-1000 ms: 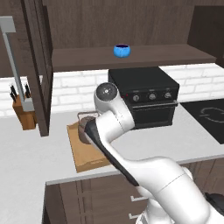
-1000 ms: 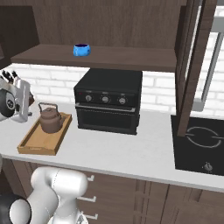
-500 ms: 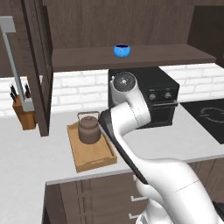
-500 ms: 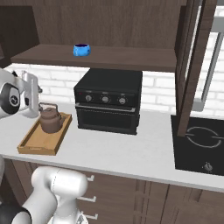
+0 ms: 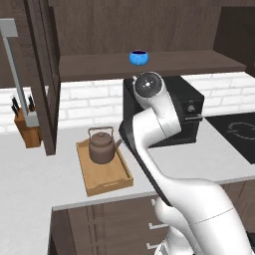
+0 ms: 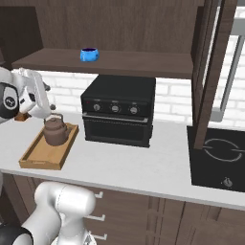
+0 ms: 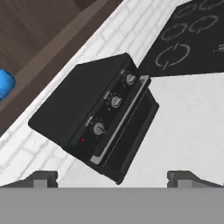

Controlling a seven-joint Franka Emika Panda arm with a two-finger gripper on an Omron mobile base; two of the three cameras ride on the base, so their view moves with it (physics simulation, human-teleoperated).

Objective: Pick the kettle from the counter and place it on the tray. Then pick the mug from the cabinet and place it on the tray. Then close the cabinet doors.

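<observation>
White brick tiling backs the light-grey desk [image 5: 45, 174], where the squat dark-brown metallic kettle [image 5: 102, 147] sits inside the light-wood rimmed tray [image 5: 104, 182]. From the left base view a wooden knife block [image 5: 26, 130] and an open cabinet door [image 5: 44, 74] with its silver bar handle show; the right base view adds a black cooktop [image 6: 217, 158]. On the cabinet shelf [image 6: 143, 64] rests the small blue mug [image 6: 89, 54]. In the hand view the fingers [image 7: 113, 178] stand wide apart, empty, tilted over a boxy black toaster oven [image 7: 98, 122] with three knobs.
</observation>
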